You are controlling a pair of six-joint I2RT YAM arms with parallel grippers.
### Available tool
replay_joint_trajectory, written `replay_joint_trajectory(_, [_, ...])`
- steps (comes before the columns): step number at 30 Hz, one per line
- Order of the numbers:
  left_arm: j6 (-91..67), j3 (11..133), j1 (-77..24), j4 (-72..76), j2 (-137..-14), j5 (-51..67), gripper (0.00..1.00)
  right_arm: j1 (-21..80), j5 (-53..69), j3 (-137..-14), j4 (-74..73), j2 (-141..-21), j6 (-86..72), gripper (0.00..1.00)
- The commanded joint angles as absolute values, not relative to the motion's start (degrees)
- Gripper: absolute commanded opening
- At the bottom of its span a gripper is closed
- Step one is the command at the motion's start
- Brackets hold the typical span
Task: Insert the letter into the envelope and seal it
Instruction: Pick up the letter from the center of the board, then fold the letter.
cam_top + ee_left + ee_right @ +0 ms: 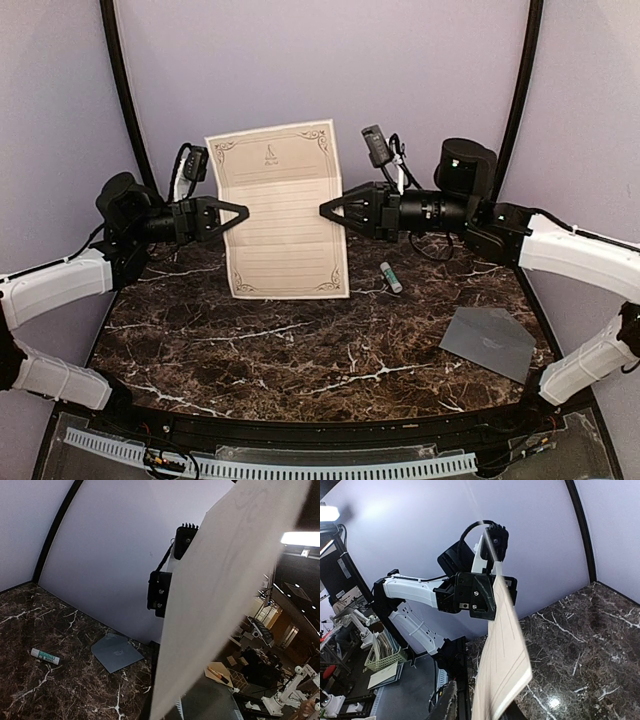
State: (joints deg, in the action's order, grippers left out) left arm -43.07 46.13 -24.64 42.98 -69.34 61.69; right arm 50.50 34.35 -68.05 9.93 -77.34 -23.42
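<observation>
The left claw (238, 212) was clenched on the letter (280, 210). It pinched the left edge of the sheet, about halfway up. The letter stood up tall between the two claws, leaning a little. Its printed side with the fancy border faced the top camera. Its bottom edge hung well above the table (250, 340).

The right claw (326, 210) pointed at the left claw from the other side. Its tip was right at the right edge of the letter, also about halfway up. I could not tell if it was pinching the sheet or had let go.

The envelope (490, 342) lay flat on the table, well apart from both claws. It was below the right claw and off to its right, near the front edge. A glue stick (390, 277) lay on the table below the right claw, between the letter and the envelope.
</observation>
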Motion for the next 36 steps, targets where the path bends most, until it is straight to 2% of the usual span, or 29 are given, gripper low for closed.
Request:
replay_joint_trajectory(1, [-41.5, 45.5, -24.8, 43.2, -67.4, 61.4, 0.0, 50.9, 36.3, -70.0, 11.8, -80.4, -23.9, 0.29])
replay_joint_trajectory(8, [-40.3, 45.6, -24.8, 41.4, -67.0, 61.5, 0.0, 51.2, 34.3, -70.3, 13.0, -81.3, -24.2, 0.34])
replay_joint_trajectory(11, [-39.4, 45.9, -24.8, 39.9, -66.9, 62.0, 0.0, 51.1, 30.2, -69.2, 12.1, -79.4, -22.9, 0.47])
replay_joint_trajectory(15, [-30.5, 48.4, -24.7, 26.8, -65.9, 62.1, 0.0, 48.7, 23.7, -66.3, 10.1, -74.3, -22.6, 0.74])
replay_joint_trajectory(18, [-22.1, 51.0, -24.7, 17.7, -65.2, 61.7, 0.0, 45.5, 21.3, -64.8, 8.1, -71.2, -22.8, 0.87])
replay_joint_trajectory(20, [-17.6, 52.4, -24.7, 11.3, -64.9, 61.6, 0.0, 43.1, 21.1, -64.5, 6.8, -69.7, -22.8, 0.92])
replay_joint_trajectory(26, [-5.9, 55.3, -24.9, -4.1, -64.9, 61.8, 0.0, 37.4, 23.6, -65.9, 3.5, -68.7, -23.2, 0.99])
replay_joint_trajectory(32, [-5.9, 53.8, -26.9, -1.6, -65.2, 64.5, 0.0, 35.2, 24.1, -74.1, -6.8, -74.5, -20.7, 0.99])
replay_joint_trajectory(36, [-4.6, 55.0, -28.9, -3.4, -66.7, 65.2, 0.0, 35.2, 28.6, -77.8, -10.4, -79.0, -19.2, 0.98])
